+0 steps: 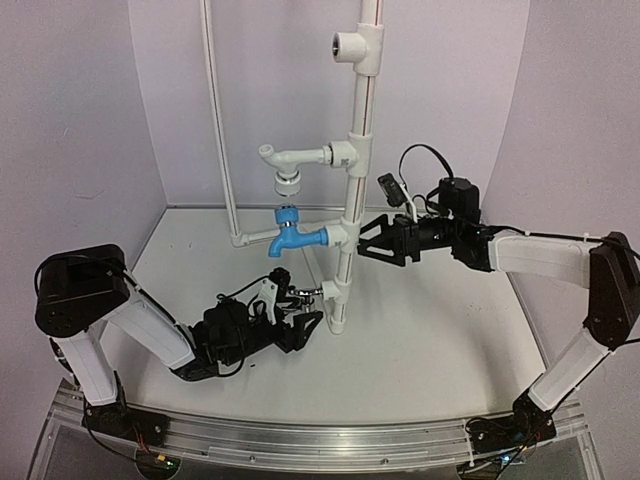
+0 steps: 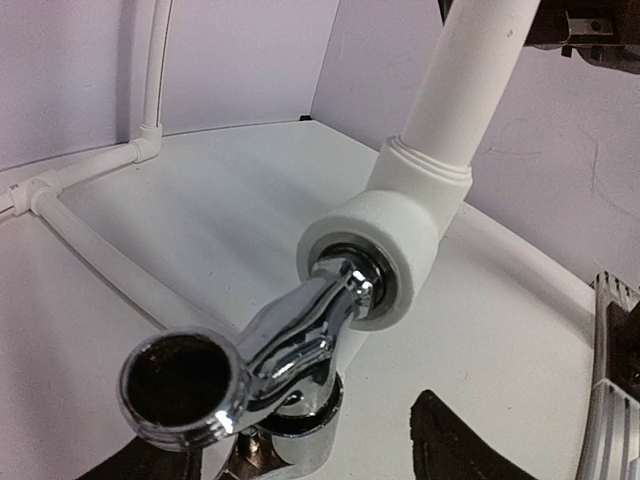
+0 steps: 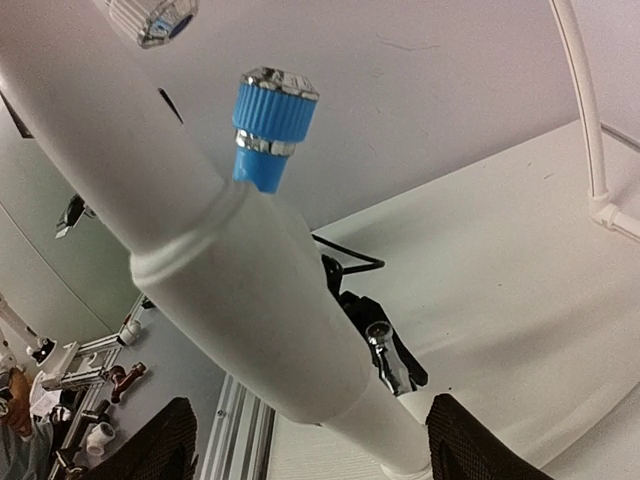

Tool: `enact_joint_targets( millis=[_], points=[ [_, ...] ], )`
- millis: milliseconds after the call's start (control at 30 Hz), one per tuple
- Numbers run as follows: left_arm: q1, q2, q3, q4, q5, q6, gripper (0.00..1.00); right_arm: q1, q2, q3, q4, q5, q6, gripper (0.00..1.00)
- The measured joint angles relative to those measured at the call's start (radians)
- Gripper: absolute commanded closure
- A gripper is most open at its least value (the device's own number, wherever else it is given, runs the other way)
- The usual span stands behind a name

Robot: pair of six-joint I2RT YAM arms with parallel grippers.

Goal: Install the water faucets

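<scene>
Although it was small, the shiny silver metal faucet (image 2: pixel 290 350) with its short lever handle looked dense and rigid. It was plated metal, unlikely to give under the pads, but polished enough to slip or twist in a light pinch. It sat low on the rig, its threaded end entered into the side socket of the lowest white plastic tee fitting (image 2: pixel 380 260), with the spout mouth facing the left wrist camera. How deeply the thread had engaged could not be told. The best hold, by my judgement, lay across the thicker body just behind the spout, which would give purchase for turning. The lever looked a poorer choice, since it would probably swing.

The left gripper (image 1: pixel 295 312) straddled the faucet with its jaws spread and one dark pad plainly clear of the chrome, so nothing was clamped. The right gripper (image 1: pixel 365 240) stood higher, jaws wide on either side of the tall upright white plastic pipe (image 1: pixel 355 110), not pinching it.

No true containers were present — the nearest thing was the row of tee sockets. The middle one held a blue plastic tap (image 1: pixel 290 235), and the one above carried a white tap (image 1: pixel 288 170) with a downward knob. The topmost tee (image 1: pixel 358 45) gaped empty, as far as the overhead view showed.
</scene>
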Motion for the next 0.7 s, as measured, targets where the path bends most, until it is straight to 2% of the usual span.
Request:
enact_joint_targets(
  millis=[167, 433, 700],
  points=[
    [0.0, -0.068, -0.022, -0.034, -0.016, -0.035, 0.01, -0.001, 0.0, 0.109, 0.004, 0.003, -0.011, 0.19],
    [0.0, -0.275, -0.108, -0.086, -0.069, -0.131, 0.0, 0.0, 0.0, 0.169, 0.01, 0.002, -0.004, 0.17],
    [0.0, -0.441, -0.194, -0.21, -0.11, -0.251, 0.02, 0.03, 0.004, 0.204, 0.004, 0.003, 0.012, 0.25]
  ],
)
